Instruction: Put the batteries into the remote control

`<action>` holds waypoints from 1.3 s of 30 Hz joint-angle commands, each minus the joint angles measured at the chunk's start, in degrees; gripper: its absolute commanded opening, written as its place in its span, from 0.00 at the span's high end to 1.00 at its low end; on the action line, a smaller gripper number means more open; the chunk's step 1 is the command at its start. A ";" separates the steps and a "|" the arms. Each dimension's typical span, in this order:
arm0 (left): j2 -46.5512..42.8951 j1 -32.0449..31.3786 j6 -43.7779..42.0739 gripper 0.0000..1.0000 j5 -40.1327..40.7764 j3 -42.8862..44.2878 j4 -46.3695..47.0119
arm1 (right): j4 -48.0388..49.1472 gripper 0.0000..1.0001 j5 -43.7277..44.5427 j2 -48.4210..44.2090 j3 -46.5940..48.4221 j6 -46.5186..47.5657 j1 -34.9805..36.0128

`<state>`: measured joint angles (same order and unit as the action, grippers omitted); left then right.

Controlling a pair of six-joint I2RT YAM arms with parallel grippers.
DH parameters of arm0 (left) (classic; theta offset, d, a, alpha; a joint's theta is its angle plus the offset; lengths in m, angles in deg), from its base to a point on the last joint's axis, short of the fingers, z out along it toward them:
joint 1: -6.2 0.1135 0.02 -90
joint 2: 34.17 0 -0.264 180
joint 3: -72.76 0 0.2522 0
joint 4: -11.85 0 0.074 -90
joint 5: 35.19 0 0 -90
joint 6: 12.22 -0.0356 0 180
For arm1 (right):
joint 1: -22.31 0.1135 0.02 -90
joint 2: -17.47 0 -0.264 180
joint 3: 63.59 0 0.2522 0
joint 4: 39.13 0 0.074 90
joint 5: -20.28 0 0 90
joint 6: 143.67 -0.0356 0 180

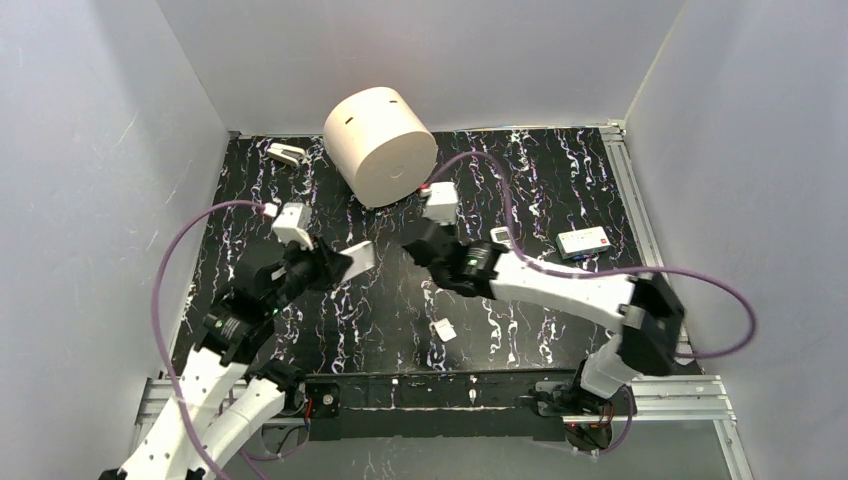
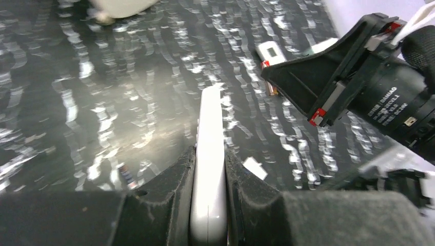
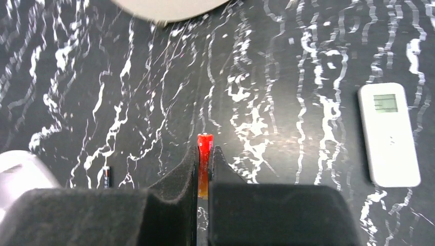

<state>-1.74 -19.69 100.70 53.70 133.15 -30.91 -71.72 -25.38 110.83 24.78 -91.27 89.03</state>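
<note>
Left arm (image 1: 205, 385): left jaws clenched on the broad faces of the white remote control (image 2: 210, 113). The remote stood on edge between the pads, its free end pointing away from the wrist. In the top view it was held off the bench (image 1: 520, 170), left of centre, angled toward the right arm (image 1: 570, 285).

Right arm: right jaws clenched on an orange-red battery (image 3: 204, 141). The battery lay lengthwise in the narrow gap between the pads, with only its tip showing past the fingertips. In the top view these jaws were just right of the remote's free end, apart from it. I could not tell whether the battery was lined up with any compartment, because the remote's open side did not show in any view.

A second battery (image 3: 106, 177), dark with a red band, lay flat on the bench to the left in the right wrist view. It was too small to make out further.

Other items noted:
- A small white cover piece (image 1: 444, 330) lay on the bench near the middle of the near edge, well apart from both jaws.
- A white handset with a small display (image 3: 388, 133) lay flat on the bench to the right in the right wrist view.
- A large beige cylinder (image 1: 380, 145) lay tipped at the far side of the bench.
- A small white object (image 1: 287, 153) sat in the far left corner, too small to identify.
</note>
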 commanded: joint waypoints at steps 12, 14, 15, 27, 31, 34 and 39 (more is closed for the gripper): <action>19.47 -0.09 21.19 1.00 -35.37 -2.92 43.33 | 17.27 0.90 -2.56 -30.01 -13.36 0.98 -3.28; 20.47 -0.04 23.17 1.00 -37.39 -2.95 44.93 | 19.64 0.90 -3.84 -30.51 -13.79 2.47 -3.27; 20.89 -0.02 24.42 1.00 -38.11 -2.99 45.70 | 20.88 0.90 -4.46 -30.52 -14.04 3.57 -3.26; 25.37 0.86 39.93 1.00 -40.46 -1.88 51.39 | 27.18 0.90 -7.15 -30.46 -14.57 14.68 -3.26; 26.46 1.47 45.36 1.00 -40.28 -2.47 53.50 | 27.40 0.90 -6.96 -31.57 -15.38 15.57 -3.26; 27.25 1.78 49.41 1.00 -40.67 -3.08 55.99 | 28.72 0.89 -6.86 -32.55 -16.30 16.65 -3.21; 27.59 1.88 53.34 1.00 -39.86 -4.03 59.66 | 29.05 0.89 -6.92 -32.38 -15.85 18.32 -3.23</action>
<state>26.32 -18.12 149.02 14.76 129.98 23.06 -46.65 -32.64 79.66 8.43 -75.56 86.02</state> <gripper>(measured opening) 0.203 0.112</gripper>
